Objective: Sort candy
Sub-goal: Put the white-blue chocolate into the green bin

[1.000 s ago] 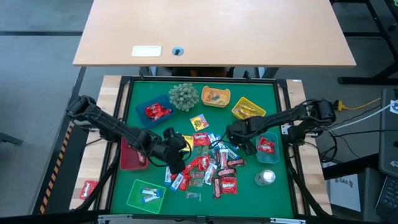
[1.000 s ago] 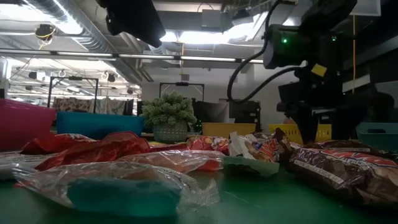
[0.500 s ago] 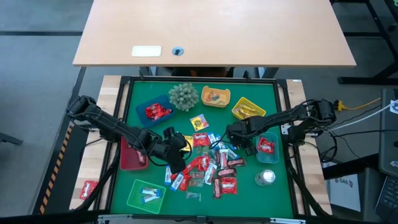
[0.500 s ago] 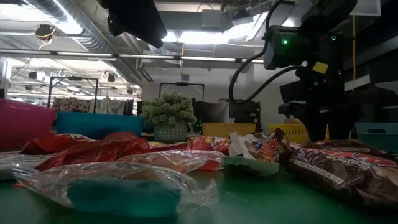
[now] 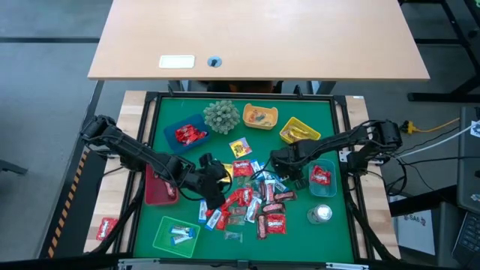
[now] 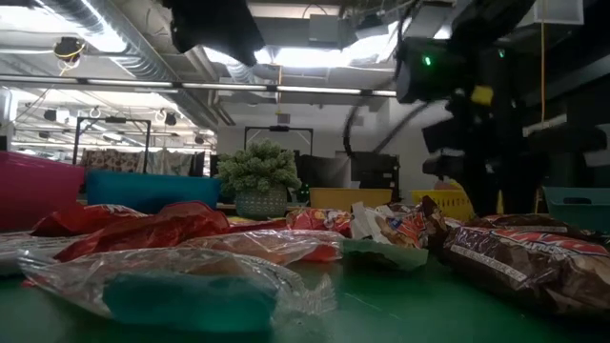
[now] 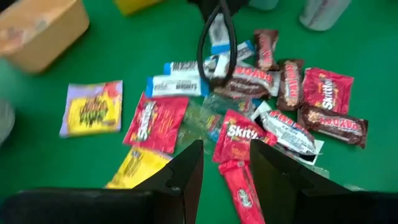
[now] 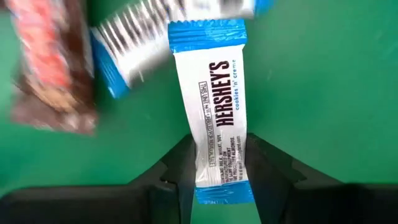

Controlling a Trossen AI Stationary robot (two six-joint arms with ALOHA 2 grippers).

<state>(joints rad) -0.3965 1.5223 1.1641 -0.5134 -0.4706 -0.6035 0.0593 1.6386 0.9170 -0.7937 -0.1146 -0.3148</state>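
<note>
Sorting was barely started: most candy [image 5: 251, 201] sat heaped just beside the right gripper [image 8: 219, 163], which pinched a blue-white Hershey's bar [image 8: 216, 112]; the left gripper [image 7: 225, 167] hung open, empty.

**Four cameras around one green surface**

The high view looks straight down on the whole green surface [image 5: 330, 232], from well above. The low view sits at its level, very near the candy pile [image 6: 286, 243], facing the room behind. The left wrist view looks down on the same pile [image 7: 249, 106] from close by. The right wrist view is nearest, almost against a blue-white Hershey's packet [image 8: 217, 112].
</note>
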